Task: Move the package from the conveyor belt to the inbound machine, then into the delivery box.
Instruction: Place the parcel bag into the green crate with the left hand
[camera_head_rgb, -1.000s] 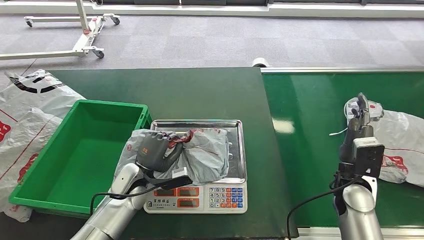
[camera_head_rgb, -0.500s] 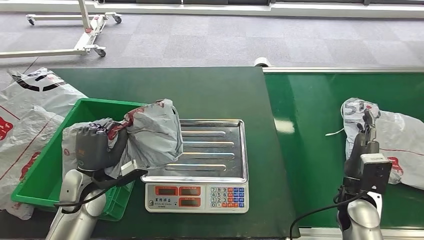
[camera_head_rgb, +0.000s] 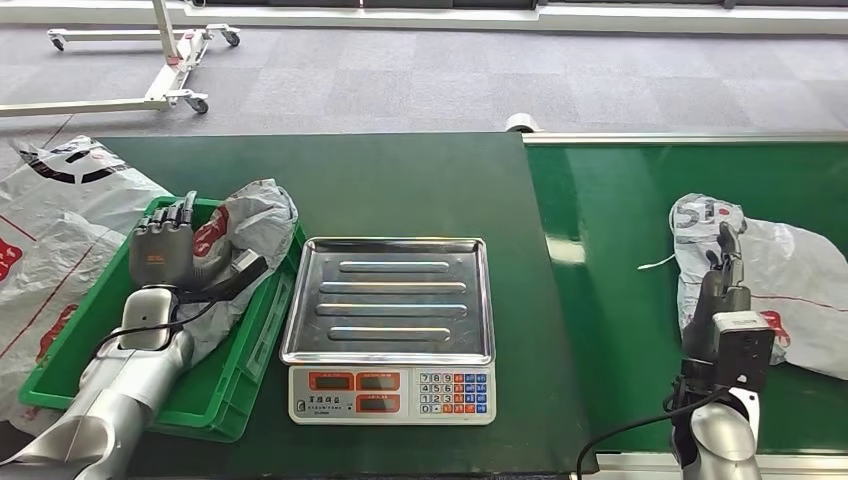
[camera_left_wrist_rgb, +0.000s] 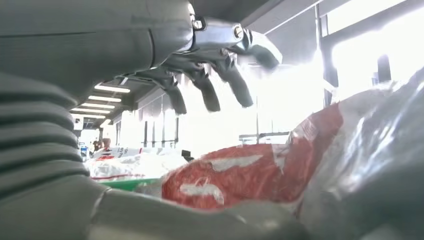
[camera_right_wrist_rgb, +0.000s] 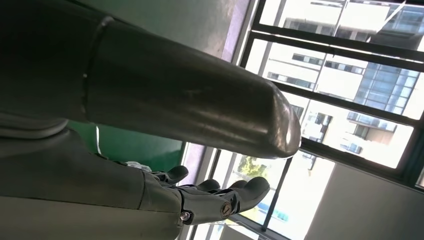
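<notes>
You are watching the left hand, fingers now spreading, releasing the package it has swung off the scale into the green box at left, while the right hand, fingers apart and holding nothing, is waiting over the belt.

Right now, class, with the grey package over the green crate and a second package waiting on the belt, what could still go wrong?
1. The grey package leans on the green crate wall nearest the scale; with the left hand open, it may slump over the rim.
2. The right hand stands close beside the second package with its fingers apart, so it could nudge it along the conveyor belt.
</notes>
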